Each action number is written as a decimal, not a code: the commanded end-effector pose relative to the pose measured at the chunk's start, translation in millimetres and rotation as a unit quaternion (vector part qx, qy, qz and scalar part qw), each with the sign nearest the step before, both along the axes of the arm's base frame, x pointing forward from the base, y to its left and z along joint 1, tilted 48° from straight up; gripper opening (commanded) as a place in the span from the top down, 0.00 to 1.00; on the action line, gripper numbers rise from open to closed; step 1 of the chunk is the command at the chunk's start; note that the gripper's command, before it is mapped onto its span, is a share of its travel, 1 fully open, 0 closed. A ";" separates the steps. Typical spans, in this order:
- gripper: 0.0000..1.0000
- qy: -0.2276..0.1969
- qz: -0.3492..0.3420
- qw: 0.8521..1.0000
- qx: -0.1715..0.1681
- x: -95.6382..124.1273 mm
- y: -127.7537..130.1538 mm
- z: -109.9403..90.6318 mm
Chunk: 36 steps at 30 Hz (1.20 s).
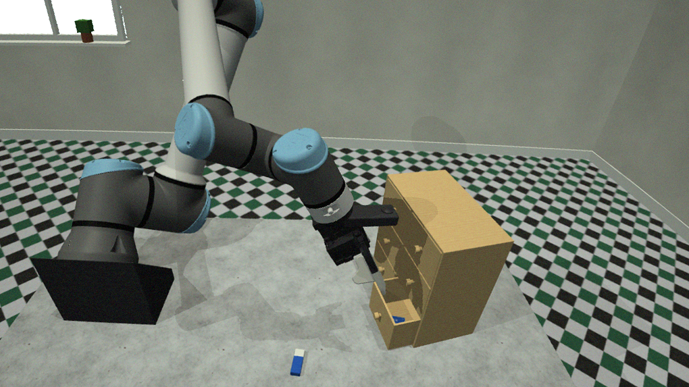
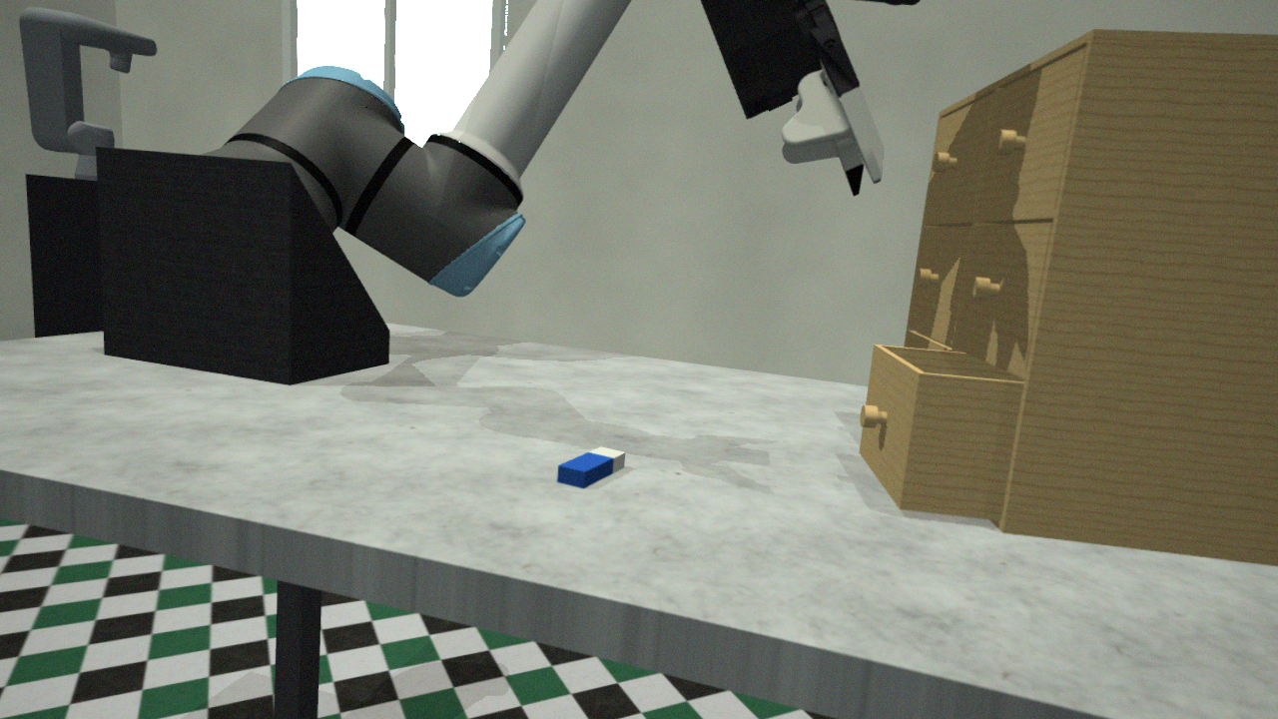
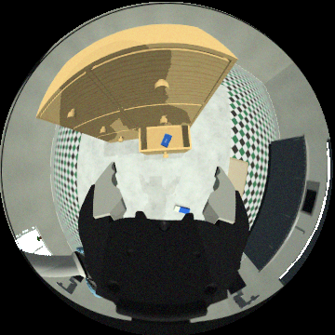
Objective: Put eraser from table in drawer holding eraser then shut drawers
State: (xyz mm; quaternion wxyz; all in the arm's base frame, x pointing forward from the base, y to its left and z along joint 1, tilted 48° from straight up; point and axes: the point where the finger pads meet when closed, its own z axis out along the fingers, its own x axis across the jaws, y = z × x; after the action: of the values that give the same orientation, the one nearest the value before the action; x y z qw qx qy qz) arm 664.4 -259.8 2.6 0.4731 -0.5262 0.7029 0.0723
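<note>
Top view, open gripper (image 1: 369,275) (image 2: 835,147) (image 3: 166,164) above tabletop (image 1: 259,295) (image 2: 446,500) (image 3: 140,191), eraser (image 1: 297,362) (image 2: 590,467) (image 3: 181,209) inside table edge.

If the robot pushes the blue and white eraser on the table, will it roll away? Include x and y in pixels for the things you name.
Probably not: the eraser (image 1: 297,362) (image 2: 590,467) (image 3: 181,209) is a flat-sided block, so it would more likely slide. It lies low on its broad side, so tipping seems unlikely. Its straight, crisp edges suggest it wouldn't flop when lifted.
</note>
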 end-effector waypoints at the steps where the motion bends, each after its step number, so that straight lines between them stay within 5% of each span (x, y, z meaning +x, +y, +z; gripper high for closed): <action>1: 0.00 0.019 0.035 0.999 -0.001 -9.6 -7.8 4.1; 36: 0.00 0.117 0.192 0.974 -0.020 -63.9 -41.2 28.3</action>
State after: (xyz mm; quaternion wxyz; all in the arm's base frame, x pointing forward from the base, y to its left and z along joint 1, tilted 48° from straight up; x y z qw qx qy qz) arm 606.7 -296.1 28.0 0.3672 -0.6374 0.6488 0.1948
